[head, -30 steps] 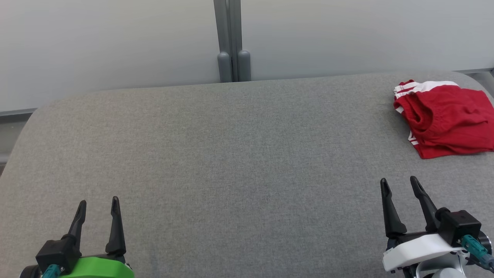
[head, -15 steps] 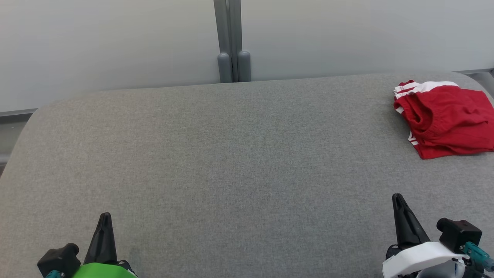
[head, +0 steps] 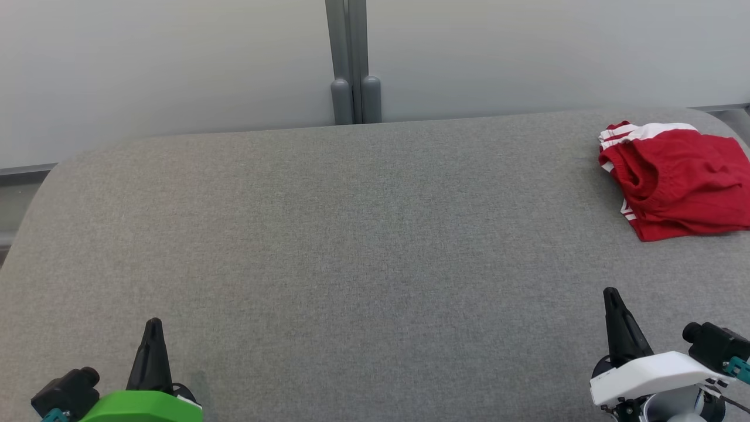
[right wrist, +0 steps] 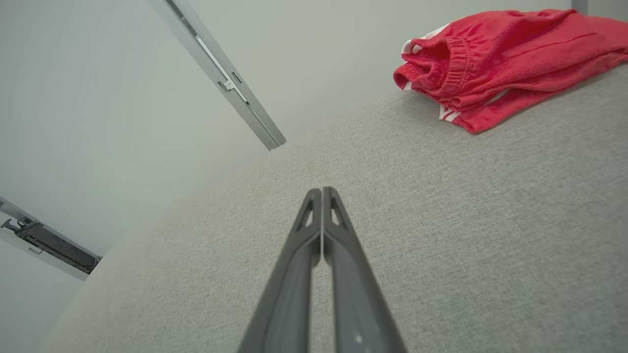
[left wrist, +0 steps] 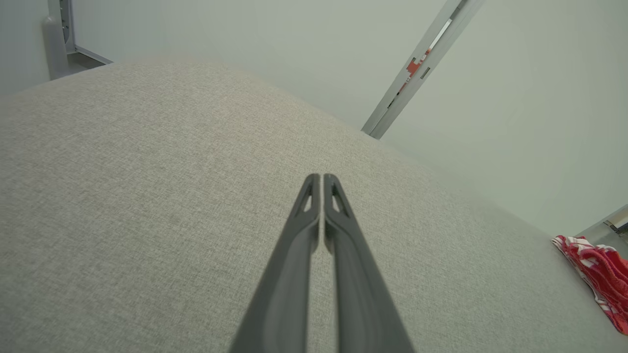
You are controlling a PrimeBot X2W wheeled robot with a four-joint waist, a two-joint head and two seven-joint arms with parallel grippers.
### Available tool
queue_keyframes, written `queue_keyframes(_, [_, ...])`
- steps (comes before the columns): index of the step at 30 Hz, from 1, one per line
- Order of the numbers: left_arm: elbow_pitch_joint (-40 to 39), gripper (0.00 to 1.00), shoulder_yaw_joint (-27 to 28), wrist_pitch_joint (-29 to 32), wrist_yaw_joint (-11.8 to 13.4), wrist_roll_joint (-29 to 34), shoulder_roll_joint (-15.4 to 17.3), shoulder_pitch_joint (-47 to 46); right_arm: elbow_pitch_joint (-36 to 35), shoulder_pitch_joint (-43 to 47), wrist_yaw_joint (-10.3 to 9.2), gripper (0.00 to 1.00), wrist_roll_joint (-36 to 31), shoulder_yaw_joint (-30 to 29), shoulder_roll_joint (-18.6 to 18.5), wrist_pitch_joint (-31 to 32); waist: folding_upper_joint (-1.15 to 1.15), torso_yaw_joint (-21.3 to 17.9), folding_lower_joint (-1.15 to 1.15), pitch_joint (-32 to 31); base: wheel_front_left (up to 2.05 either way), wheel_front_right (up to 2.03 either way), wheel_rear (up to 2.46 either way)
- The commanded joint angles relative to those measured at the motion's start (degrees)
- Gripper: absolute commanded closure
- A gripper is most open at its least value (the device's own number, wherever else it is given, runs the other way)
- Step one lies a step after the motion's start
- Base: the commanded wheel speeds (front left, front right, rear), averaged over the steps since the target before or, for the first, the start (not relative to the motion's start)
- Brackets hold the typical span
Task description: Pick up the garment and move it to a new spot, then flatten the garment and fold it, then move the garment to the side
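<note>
The garment [head: 677,179] is a pair of red shorts with white stripes, lying folded at the far right of the grey padded table [head: 351,234]. It also appears in the right wrist view as the garment [right wrist: 505,63] at upper right, and in the left wrist view as the garment [left wrist: 596,274] at the right edge. My left gripper [head: 153,324] sits at the lower left, shut and empty, its fingers [left wrist: 314,230] pressed together. My right gripper [head: 610,293] is at the lower right, also shut on nothing, well short of the garment.
A pale wall with a grey vertical post [head: 351,64] stands behind the table. The table's far edge curves down at both ends. A wide stretch of grey cloth lies between the two grippers.
Both grippers have gone from open to shut. Both have drawn back a little toward the lower edge of the head view. The garment has not moved.
</note>
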Motion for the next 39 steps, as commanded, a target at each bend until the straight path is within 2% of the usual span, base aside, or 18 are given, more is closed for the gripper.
queue_keyframes(1, [-1.1, 1.0, 0.4, 0.4, 0.0, -2.4, 0.1, -1.9, -0.5, -1.6, -0.02, 1.0, 2.3, -0.4, -0.1, 0.5, 0.0, 0.0, 0.0, 0.0, 0.0, 0.0, 0.0])
queue_keyframes(19, [-1.4, 1.0, 0.8, 4.3, -0.1, -16.8, -0.1, -3.4, 0.3, -3.4, -0.03, 1.0, 16.8, -1.6, 0.2, 4.1, 0.0, 0.1, 0.0, 0.2, 0.0, 0.0, 0.0])
queue_keyframes(39, [-1.8, 1.0, 1.3, 7.9, -0.1, -29.9, -0.3, -4.7, 1.0, -5.1, -0.04, 1.0, 29.9, -2.9, 0.6, 7.6, 0.0, 0.2, 0.0, 0.4, 0.0, 0.0, 0.0])
